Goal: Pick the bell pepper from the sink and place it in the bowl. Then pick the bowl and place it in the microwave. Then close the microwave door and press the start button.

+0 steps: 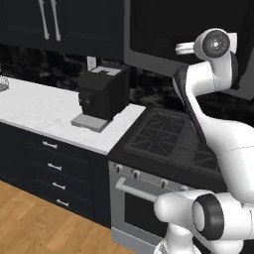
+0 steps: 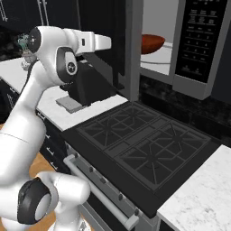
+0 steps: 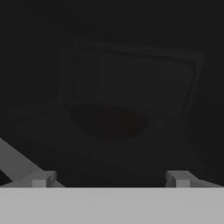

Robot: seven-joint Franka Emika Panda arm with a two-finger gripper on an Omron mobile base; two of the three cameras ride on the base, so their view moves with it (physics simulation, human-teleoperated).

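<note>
White arm links crowd the left base view; beyond them a matte black stove (image 1: 171, 139) meets a pale marble worktop (image 1: 44, 111).

From the right base view, the bowl (image 2: 151, 43) sits inside the microwave (image 2: 180, 40), glossy and rigid, probably light; the microwave door (image 2: 131, 49) stands open, best pushed on its flat panel.

Through the hand view, the pincer (image 3: 109, 179) is spread wide, empty, facing the dim bowl (image 3: 108, 122).

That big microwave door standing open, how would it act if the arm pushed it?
The microwave door would probably swing stiffly as one rigid panel, being a flat framed slab. It looks heavy for a nudge. The bowl sits well inside, so closing likely clears it.
</note>
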